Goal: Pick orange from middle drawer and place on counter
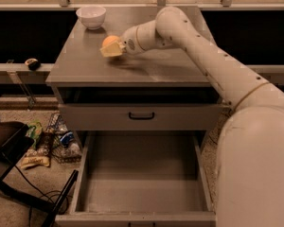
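Risk lies in the pincer (pixel 112 48), clenched on the orange (pixel 110 41) over the table (pixel 146 70), releasing high so it rolls off.

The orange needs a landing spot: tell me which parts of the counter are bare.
Bare: the counter front strip, from left edge to right of the middle, and the left side between the bowl and the front edge. Crowded: the bowl's back left corner, and the left-middle to front right, where the gripper holds the orange and the arm crosses.
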You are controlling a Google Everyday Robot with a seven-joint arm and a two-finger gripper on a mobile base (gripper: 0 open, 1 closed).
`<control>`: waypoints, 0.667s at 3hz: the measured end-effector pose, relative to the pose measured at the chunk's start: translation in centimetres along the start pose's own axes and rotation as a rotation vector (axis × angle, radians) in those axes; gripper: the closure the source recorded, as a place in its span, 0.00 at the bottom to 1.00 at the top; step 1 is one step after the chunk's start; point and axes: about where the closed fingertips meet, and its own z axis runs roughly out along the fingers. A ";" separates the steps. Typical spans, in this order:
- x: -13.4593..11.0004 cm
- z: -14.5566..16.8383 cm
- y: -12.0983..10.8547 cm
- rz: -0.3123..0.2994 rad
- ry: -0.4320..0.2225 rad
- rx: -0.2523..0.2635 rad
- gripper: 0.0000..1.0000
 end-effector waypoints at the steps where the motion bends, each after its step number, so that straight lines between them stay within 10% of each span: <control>1: 1.4 2.2 0.2 0.023 0.080 -0.015 1.00; 2: 1.1 2.3 0.3 0.026 0.093 -0.018 0.84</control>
